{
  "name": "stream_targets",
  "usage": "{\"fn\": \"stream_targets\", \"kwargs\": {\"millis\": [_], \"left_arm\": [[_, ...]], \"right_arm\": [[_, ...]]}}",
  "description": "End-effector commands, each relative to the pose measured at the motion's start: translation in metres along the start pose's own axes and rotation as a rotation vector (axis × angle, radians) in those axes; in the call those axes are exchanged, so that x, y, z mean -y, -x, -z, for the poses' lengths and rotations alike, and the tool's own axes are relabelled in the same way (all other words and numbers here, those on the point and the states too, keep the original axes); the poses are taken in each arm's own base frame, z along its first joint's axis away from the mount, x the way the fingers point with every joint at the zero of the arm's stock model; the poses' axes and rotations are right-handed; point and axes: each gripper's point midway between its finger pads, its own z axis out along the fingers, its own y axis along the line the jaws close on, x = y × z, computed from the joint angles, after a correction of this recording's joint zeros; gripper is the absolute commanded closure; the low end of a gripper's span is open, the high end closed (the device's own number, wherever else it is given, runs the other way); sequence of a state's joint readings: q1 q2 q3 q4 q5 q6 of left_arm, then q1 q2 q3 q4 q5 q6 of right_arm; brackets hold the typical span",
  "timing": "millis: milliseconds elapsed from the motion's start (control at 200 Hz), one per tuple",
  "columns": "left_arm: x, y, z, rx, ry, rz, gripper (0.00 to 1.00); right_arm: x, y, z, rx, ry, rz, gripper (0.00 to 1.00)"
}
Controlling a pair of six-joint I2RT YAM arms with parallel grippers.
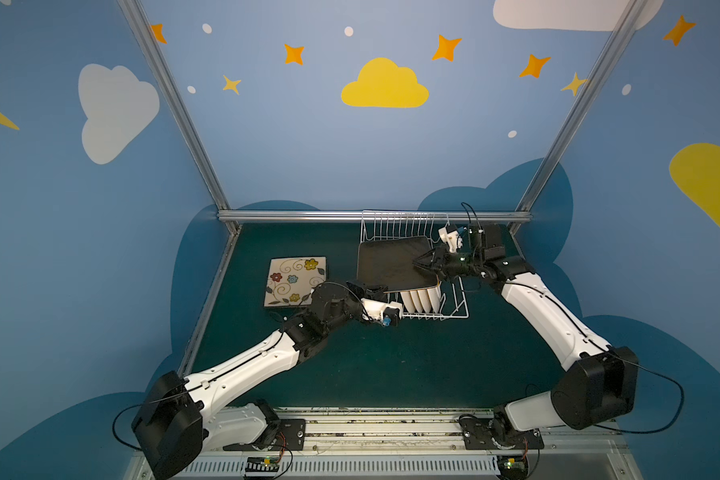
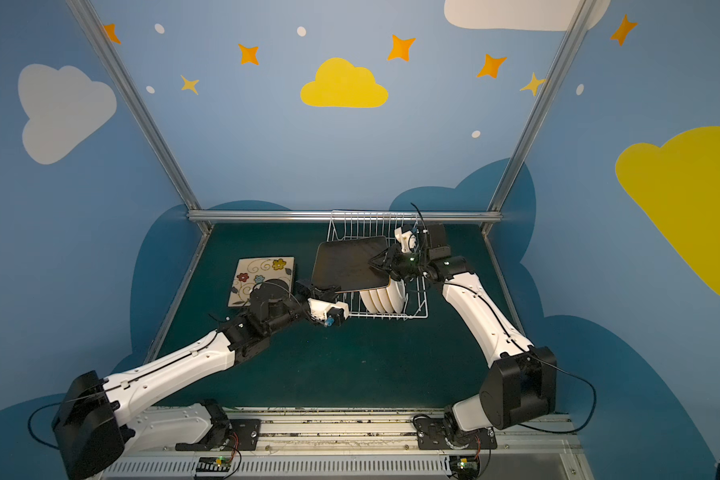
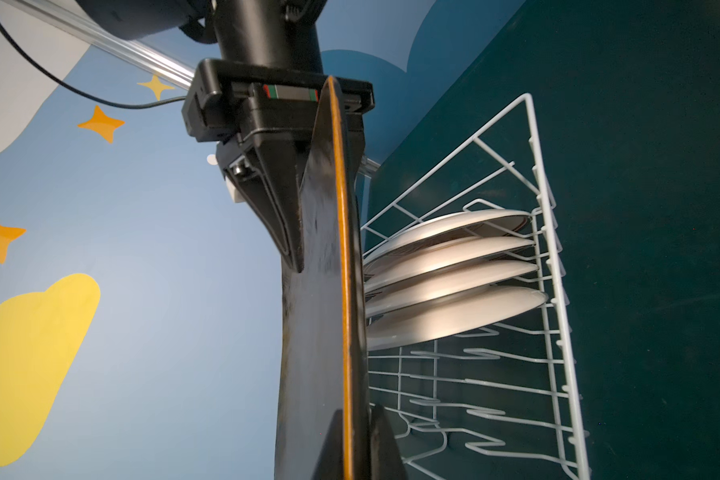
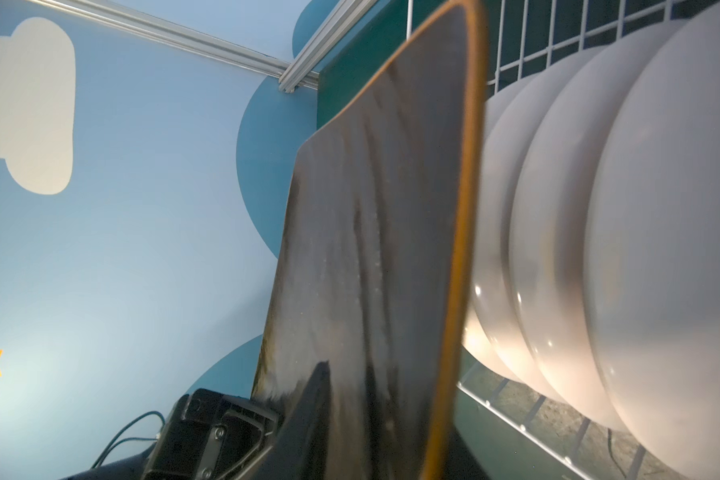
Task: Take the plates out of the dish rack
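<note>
A square black-backed plate (image 1: pixel 391 262) (image 2: pixel 341 266) hangs tilted over the white wire dish rack (image 1: pixel 404 226) (image 2: pixel 366 226), back side up. My left gripper (image 1: pixel 385 291) (image 2: pixel 334 289) is shut on its near-left corner, and the left wrist view shows a finger on either side of the orange-edged rim (image 3: pixel 360 453). At the plate's right edge, my right gripper (image 1: pixel 417 262) (image 2: pixel 373 262) is closed on it, one finger (image 4: pixel 308 415) flat on the black back. Several round white plates (image 1: pixel 420 300) (image 3: pixel 449 282) (image 4: pixel 599 249) stand upright in the rack, under the held plate.
A square cream plate with coloured flowers (image 1: pixel 295 280) (image 2: pixel 262 278) lies face up on the green table (image 1: pixel 371 365), left of the rack, partly behind my left arm. The rack stands against the metal rail (image 1: pixel 308 215) at the back wall.
</note>
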State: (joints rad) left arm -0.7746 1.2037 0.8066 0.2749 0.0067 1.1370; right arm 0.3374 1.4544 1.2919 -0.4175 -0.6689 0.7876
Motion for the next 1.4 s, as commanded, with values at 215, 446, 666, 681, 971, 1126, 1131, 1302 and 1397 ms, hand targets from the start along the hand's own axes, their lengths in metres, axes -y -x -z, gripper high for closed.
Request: {"fn": "stream_targets", "kwargs": {"millis": [215, 446, 666, 681, 971, 1126, 1131, 1302, 1397], "left_arm": [[-0.074, 0.027, 0.020, 0.078, 0.283, -0.014, 0.96], [-0.075, 0.023, 0.021, 0.064, 0.299, 0.033, 0.46], [-0.072, 0.019, 0.026, 0.057, 0.290, 0.099, 0.01], [-0.071, 0.020, 0.026, 0.058, 0.284, 0.108, 0.01], [-0.074, 0.017, 0.043, 0.055, 0.276, 0.288, 0.01], [-0.080, 0.012, 0.051, 0.041, 0.296, 0.409, 0.01], [-0.080, 0.012, 0.051, 0.040, 0.299, 0.413, 0.01], [-0.101, -0.004, 0.056, 0.023, 0.328, 0.750, 0.01], [-0.111, -0.015, 0.055, -0.005, 0.306, 0.979, 0.01]], "right_arm": [[-0.020, 0.000, 0.006, -0.003, 0.083, 0.016, 1.00], [-0.034, 0.011, 0.019, 0.060, 0.149, 0.020, 1.00], [-0.046, 0.025, 0.033, 0.138, 0.207, 0.045, 1.00], [-0.047, 0.026, 0.034, 0.143, 0.208, 0.048, 1.00], [-0.048, 0.041, 0.051, 0.255, 0.210, 0.077, 1.00], [-0.044, 0.045, 0.055, 0.292, 0.203, 0.084, 1.00], [-0.044, 0.046, 0.055, 0.294, 0.202, 0.085, 1.00], [-0.042, 0.046, 0.057, 0.312, 0.199, 0.099, 1.00], [-0.041, 0.045, 0.058, 0.325, 0.196, 0.108, 1.00]]}}
